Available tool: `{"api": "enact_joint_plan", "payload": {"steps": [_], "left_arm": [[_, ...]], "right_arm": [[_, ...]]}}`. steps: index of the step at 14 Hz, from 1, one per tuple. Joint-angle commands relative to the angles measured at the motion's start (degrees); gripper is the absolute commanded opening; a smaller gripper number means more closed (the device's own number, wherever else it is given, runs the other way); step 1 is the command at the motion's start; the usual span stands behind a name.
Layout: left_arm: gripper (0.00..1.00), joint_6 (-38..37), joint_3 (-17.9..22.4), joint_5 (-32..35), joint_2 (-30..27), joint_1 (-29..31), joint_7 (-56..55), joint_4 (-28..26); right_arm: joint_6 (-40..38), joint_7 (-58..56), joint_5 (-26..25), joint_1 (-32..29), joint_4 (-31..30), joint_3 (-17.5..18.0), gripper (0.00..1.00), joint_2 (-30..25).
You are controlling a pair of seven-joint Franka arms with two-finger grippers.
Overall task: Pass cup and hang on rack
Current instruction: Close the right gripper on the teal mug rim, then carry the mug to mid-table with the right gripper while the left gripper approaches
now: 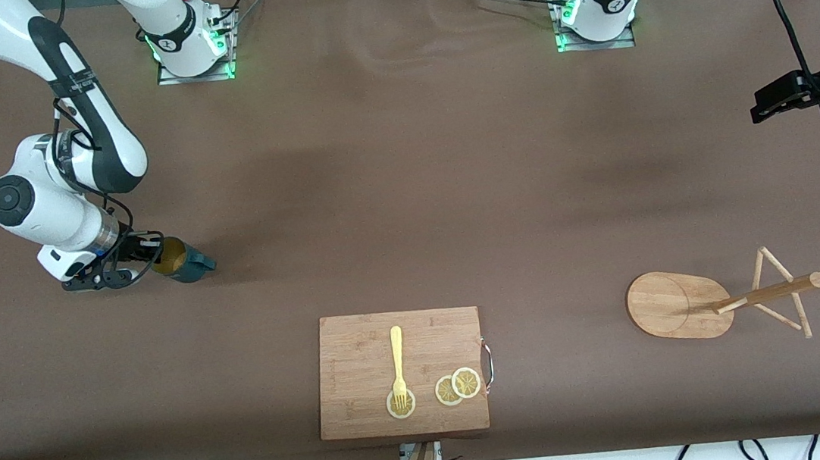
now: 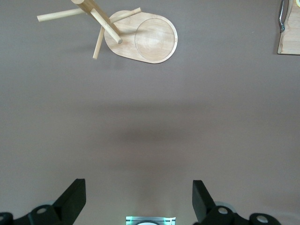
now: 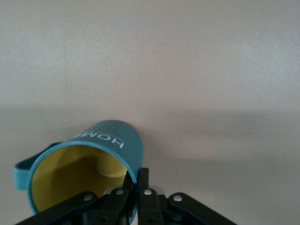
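Teal on the outside and mustard-yellow within, the cup [image 1: 183,260] stood upright on the brown surface [image 1: 405,185] toward the right arm's end, well apart from the cutting board [image 1: 362,357] and farther from the front camera than that board. Your right end effector [image 1: 150,251] had its fingers clamped on the cup's rim, one inside the mouth and one outside, as the right wrist view showed [image 3: 133,185]. You could read white lettering on the cup's ribbed wall there. Your left end effector [image 2: 139,199] hung wide open and holding nothing over bare surface at the left arm's end, where that arm waited. You had the rack [image 1: 681,304] standing toward the left arm's end, well apart from the cutting board, about as near the front camera as it. On that board lay a yellow fork [image 1: 398,364] and three lemon slices [image 1: 466,382]
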Motion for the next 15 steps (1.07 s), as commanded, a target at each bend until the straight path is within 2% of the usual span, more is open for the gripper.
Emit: {"api": "enact_joint_plan", "payload": {"steps": [1, 3, 6, 8, 12, 13, 15], "left_arm": [[1.00, -0.52, 0.04, -0.21, 1.01, 0.19, -0.06, 2.17], [1.00, -0.52, 0.04, -0.13, 1.01, 0.10, -0.41, 2.08], [1.00, -0.52, 0.04, -0.21, 1.09, 0.19, -0.32, 2.08], [1.00, -0.52, 0.04, -0.21, 1.27, 0.19, -0.32, 2.08], [1.00, -0.52, 0.04, -0.13, 1.45, 0.27, -0.41, 2.08], [1.00, -0.52, 0.13, -0.13, 1.79, 0.27, -0.41, 2.17], [1.00, -0.52, 0.13, -0.13, 1.88, 0.27, -0.41, 2.17]], "right_arm": [[-0.99, -1.10, -0.23, -0.11, 2.09, 0.50, 0.00, -0.08], [-5.54, -1.02, -0.23, 0.42, 5.33, 1.02, 0.00, -0.52], [-20.10, -1.02, 0.21, 1.38, 15.59, 2.42, 0.00, -0.18], [-27.87, 0.04, 0.65, 5.67, 22.55, 3.31, 0.00, 0.79], [-28.16, 10.99, 1.44, 15.51, 24.60, 3.57, 0.00, 2.02], [-27.90, 15.98, 1.79, 19.37, 24.60, 3.58, 0.00, 2.37], [-27.89, 27.67, 1.62, 26.49, 28.35, 3.58, 0.00, 5.34]]}}
